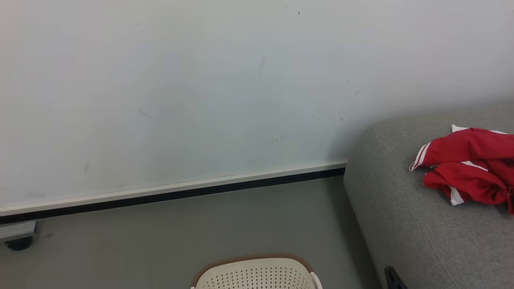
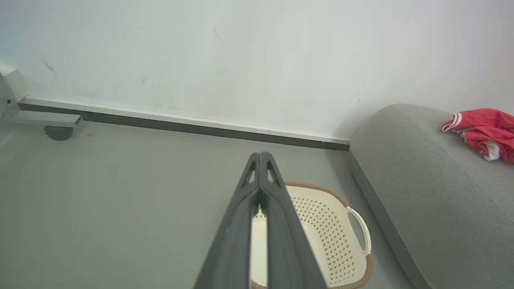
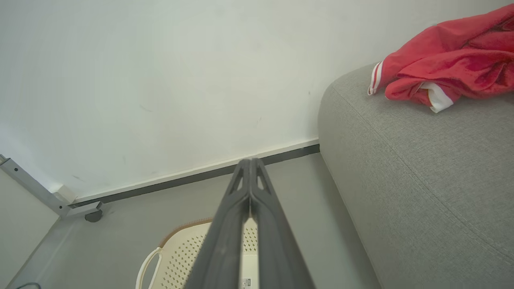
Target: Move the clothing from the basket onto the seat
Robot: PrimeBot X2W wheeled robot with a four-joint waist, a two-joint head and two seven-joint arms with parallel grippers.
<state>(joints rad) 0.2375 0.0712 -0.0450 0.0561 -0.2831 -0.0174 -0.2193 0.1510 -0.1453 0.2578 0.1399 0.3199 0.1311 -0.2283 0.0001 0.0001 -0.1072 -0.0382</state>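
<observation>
Status: left gripper and right gripper pressed together, empty. Red garment on seat, right; I'd look into near basket before reaching.

A staged domestic corner inside a test room is indicated. A home setting is suggested by the grey upholstered seat, by the red garment laid on the seat, and by the perforated laundry basket set on the floor near the seat, to its left. A lab is indicated by the framed panel carried on a metal foot with a caster well left of the seat.
</observation>
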